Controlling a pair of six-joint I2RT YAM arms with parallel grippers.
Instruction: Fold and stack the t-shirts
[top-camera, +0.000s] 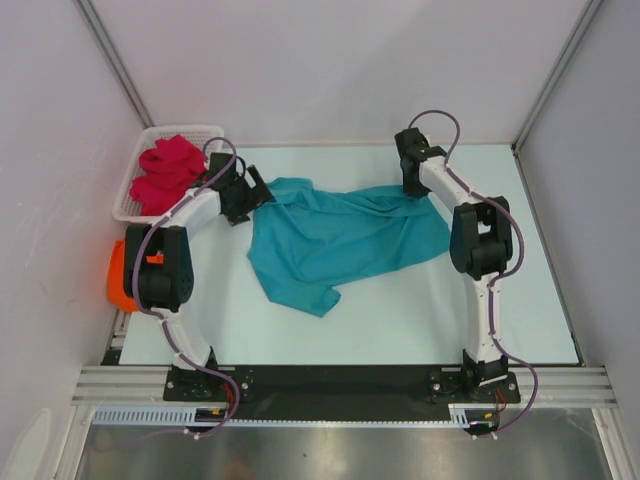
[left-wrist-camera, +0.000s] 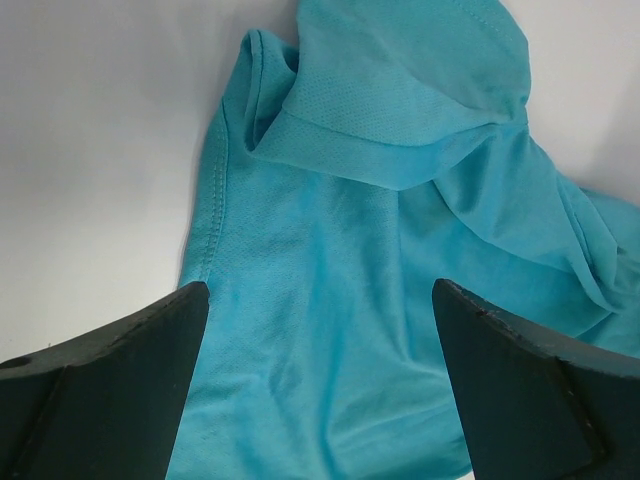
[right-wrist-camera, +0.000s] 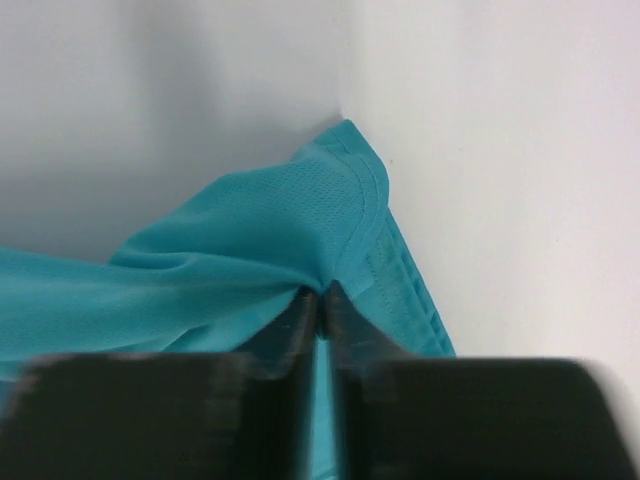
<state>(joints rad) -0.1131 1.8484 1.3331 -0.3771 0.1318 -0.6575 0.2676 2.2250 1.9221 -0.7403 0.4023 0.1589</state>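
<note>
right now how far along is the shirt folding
Done: nothing folded or stacked. In hand: the teal t-shirt lies crumpled on the table, the right pincer pinched shut on a hemmed corner, the left pincer open over its other end. Left: fold it, then the crimson-pink t-shirt bunched in the white basket and the orange t-shirt beside the table's left edge.

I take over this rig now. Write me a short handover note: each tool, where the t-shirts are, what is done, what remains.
Left tool: open, over the left part of the teal t-shirt, holding nothing.
Right tool: shut on that shirt's far right hem.
Shirts: teal t-shirt crumpled on the table; crimson t-shirt bunched in the white basket; orange t-shirt at the table's left edge, partly hidden.
Done: nothing folded or stacked.
Left to do: spread and fold the teal one, then the other two, then stack.
</note>
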